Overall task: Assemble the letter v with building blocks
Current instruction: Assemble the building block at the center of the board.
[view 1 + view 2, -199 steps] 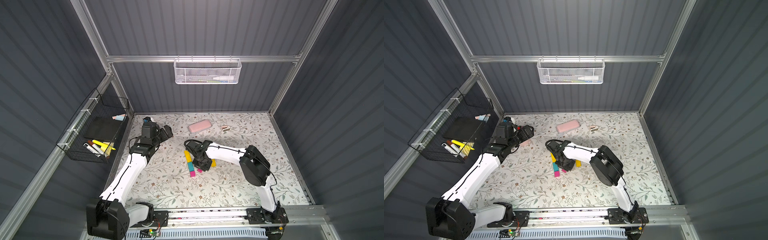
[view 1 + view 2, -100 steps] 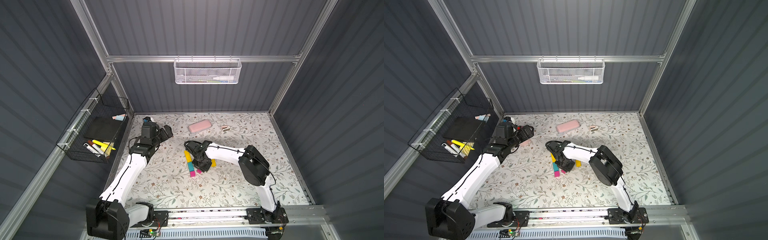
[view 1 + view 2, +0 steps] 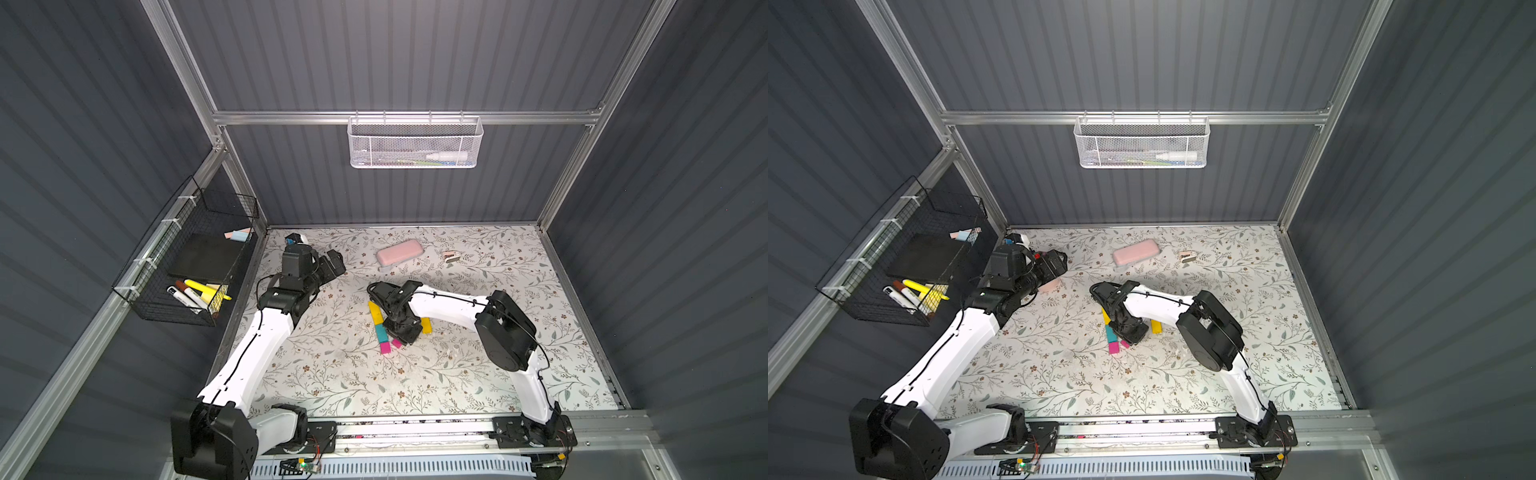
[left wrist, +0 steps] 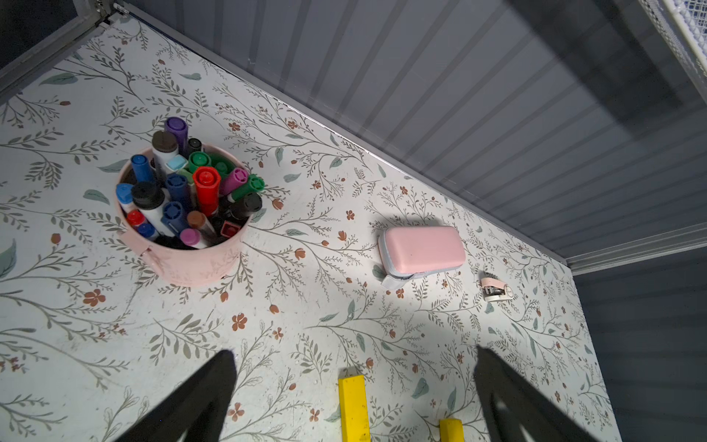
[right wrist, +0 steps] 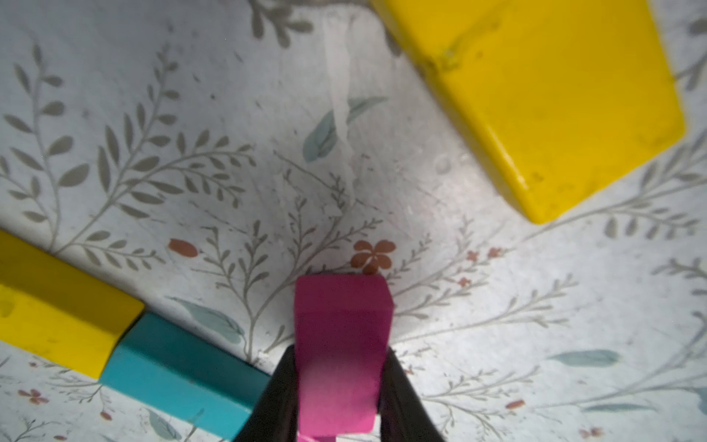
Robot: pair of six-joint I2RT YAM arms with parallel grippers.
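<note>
Four of the five building blocks [image 3: 381,332] lie just as they did a second ago. The only shift in both top views is a slight drift of the right arm and the block it holds. The right gripper [image 5: 338,358] remains clamped on the short magenta cube-like block [image 5: 340,329], its dark jaws pressed to both sides. That block sits low over the floral-patterned table mat [image 3: 332,374], just beside the near end of the teal rectangular block [image 5: 180,367]; whether it touches the mat I cannot tell. One arm of the letter v [image 3: 1109,333] is laid: a long yellow rectangular block [image 3: 375,312], the teal one and a magenta rectangular block [image 3: 385,348] run end to end in a slanting line. The second long yellow block [image 3: 427,325] lies apart on the other side, with bare mat between it and the held cube in the right wrist view. The slight drift therefore reads as a fine placing of the cube at the foot of the V, not yet released. The second stroke likely needs the cube and that yellow block brought together. The left gripper [image 4: 354,358] hangs wide open and empty toward the far left corner, well apart from the blocks.
</note>
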